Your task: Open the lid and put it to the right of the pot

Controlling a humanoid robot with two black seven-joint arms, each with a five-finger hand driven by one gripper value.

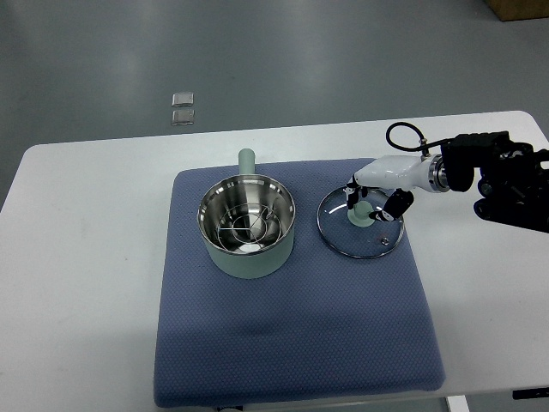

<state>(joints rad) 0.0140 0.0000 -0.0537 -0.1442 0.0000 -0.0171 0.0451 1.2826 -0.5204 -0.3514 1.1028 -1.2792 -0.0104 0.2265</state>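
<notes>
A pale green pot (248, 226) with a steel inside stands open on the blue mat (292, 343), its handle pointing away. The glass lid (360, 225) with a pale green knob (360, 214) lies flat on the mat just right of the pot, apart from it. My right hand (369, 204) reaches in from the right edge and sits over the lid. Its fingers (352, 192) stand on both sides of the knob, partly open. The left arm is out of view.
The mat lies on a white table (86, 257). A steel rack sits inside the pot (244, 230). Two small clear packets (182, 108) lie on the grey floor beyond the table's far edge.
</notes>
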